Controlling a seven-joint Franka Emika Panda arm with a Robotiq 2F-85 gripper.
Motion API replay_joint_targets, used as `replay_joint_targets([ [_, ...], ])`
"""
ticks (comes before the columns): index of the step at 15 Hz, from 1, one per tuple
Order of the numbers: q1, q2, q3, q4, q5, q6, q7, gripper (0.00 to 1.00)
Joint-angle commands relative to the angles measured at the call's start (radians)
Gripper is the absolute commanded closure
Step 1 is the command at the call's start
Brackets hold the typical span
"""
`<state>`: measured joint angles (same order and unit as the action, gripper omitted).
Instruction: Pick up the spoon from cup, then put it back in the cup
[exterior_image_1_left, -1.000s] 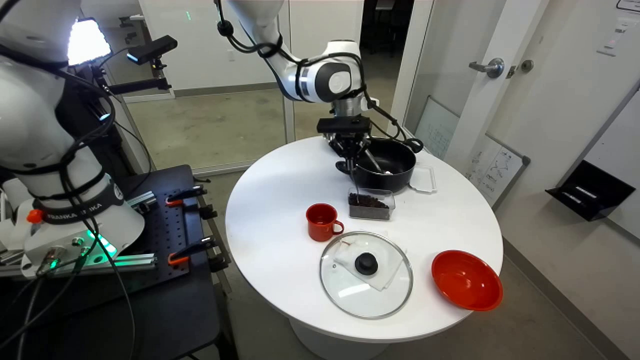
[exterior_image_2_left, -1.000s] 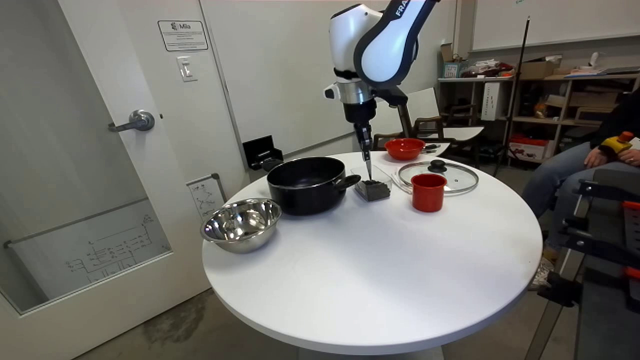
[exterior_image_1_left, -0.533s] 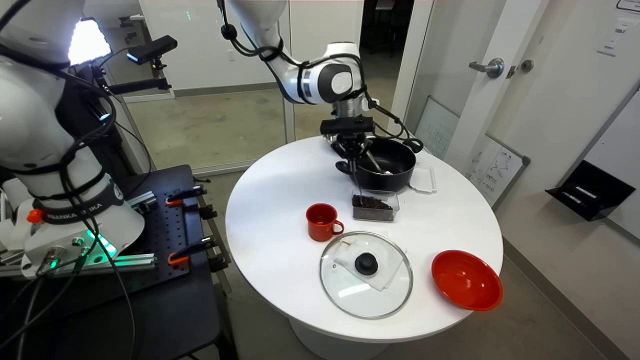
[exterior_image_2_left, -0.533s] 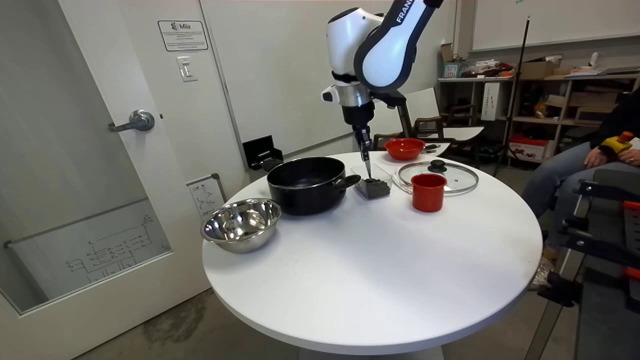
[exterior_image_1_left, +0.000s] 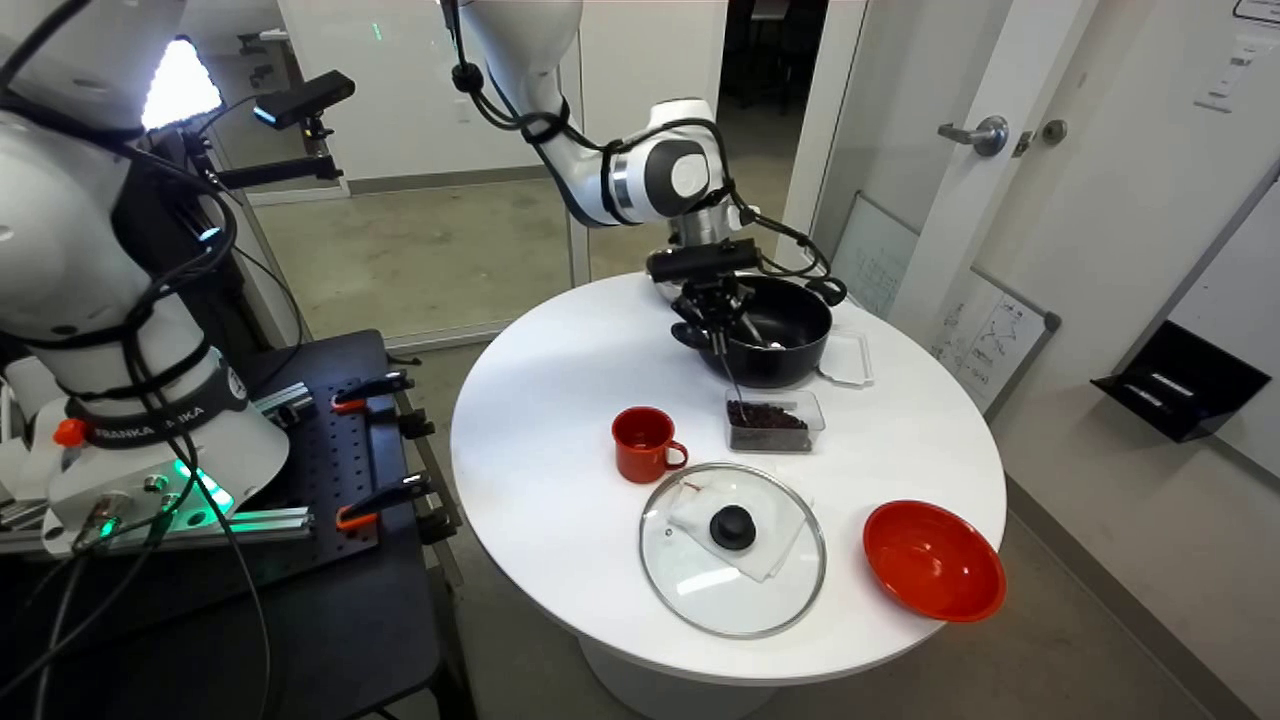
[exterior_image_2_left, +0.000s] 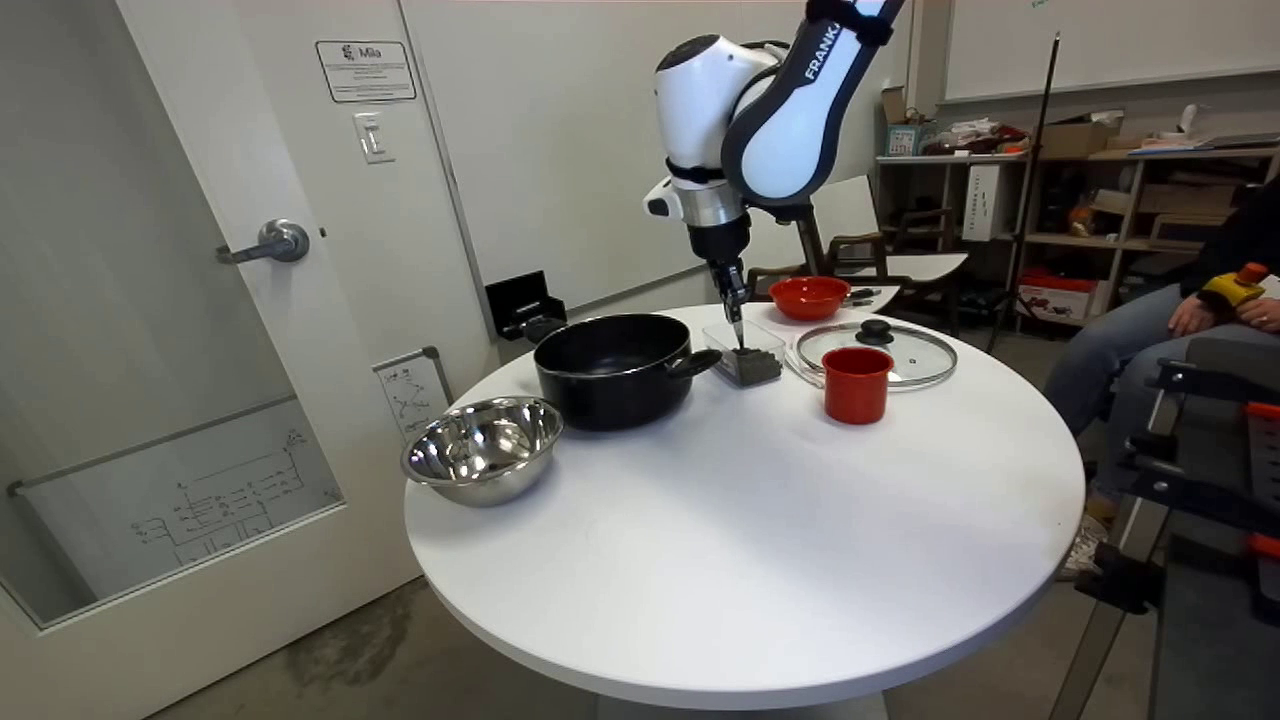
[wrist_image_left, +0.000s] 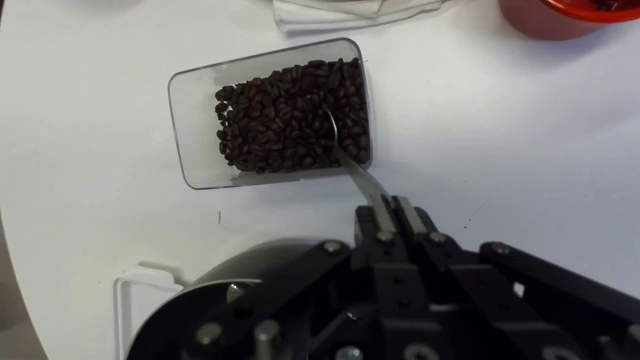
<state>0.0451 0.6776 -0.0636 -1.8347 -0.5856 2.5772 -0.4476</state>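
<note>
Pinching the spoon (wrist_image_left: 364, 180) by the handle in the gripper (wrist_image_left: 394, 202), with the jaws pressed together on it. Slanting down from there, with the far end sunk among dark beans (wrist_image_left: 280, 120) in a clear container (wrist_image_left: 195, 140) just below the gripper. Has the cup (exterior_image_1_left: 638, 460), red and upright, apart from the gripper, to its lower left in an exterior view; cut off by the frame at upper right in the wrist view.

Working above a round white desk (exterior_image_1_left: 540, 430), with at least 2 small dark specks (wrist_image_left: 465, 227) to the right of the gripper in the wrist view. Has a black pot (exterior_image_1_left: 778, 366) right behind the gripper in an exterior view, with a flat whitish piece (exterior_image_1_left: 847, 360) beside the pot and a shiny metal bowl (exterior_image_2_left: 485, 488) near the desk's edge. Farther below the gripper, shows a glass lid (exterior_image_1_left: 733, 527) over a folded white cloth (wrist_image_left: 325, 17), and to the lower right, by the rim, a shallow red bowl (exterior_image_1_left: 935, 560).

Well to the gripper's left in an exterior view, shows a robot base (exterior_image_1_left: 170, 430) on a black stand (exterior_image_1_left: 330, 600), below a bright lamp (exterior_image_1_left: 178, 85). Behind the gripper, looks through a glass partition (exterior_image_1_left: 577, 245) to bare floor (exterior_image_1_left: 420, 240). Well to the gripper's right, takes in a white door (exterior_image_1_left: 960, 200) with a metal lever handle (exterior_image_1_left: 980, 137), plus a written-on whiteboard (exterior_image_1_left: 995, 335) leaning low. To the gripper's right in an exterior view, shows chairs (exterior_image_2_left: 850, 255), cluttered shelves (exterior_image_2_left: 1090, 190) and, cut off by the frame, a person (exterior_image_2_left: 1130, 340) in jeans.
</note>
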Motion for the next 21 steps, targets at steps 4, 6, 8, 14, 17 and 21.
replay_joint_targets([
  [4, 0.023, 0.057, -0.048, 0.042, -0.085, 0.079, 0.09, 0.99],
  [6, 0.03, 0.067, -0.062, 0.045, -0.113, 0.104, 0.122, 0.99],
  [8, 0.035, 0.076, -0.073, 0.047, -0.138, 0.123, 0.149, 0.99],
  [14, 0.044, 0.088, -0.091, 0.045, -0.203, 0.152, 0.214, 0.99],
  [17, 0.053, 0.088, -0.101, 0.051, -0.234, 0.17, 0.256, 0.99],
  [21, 0.07, 0.089, -0.121, 0.06, -0.292, 0.207, 0.324, 0.99],
])
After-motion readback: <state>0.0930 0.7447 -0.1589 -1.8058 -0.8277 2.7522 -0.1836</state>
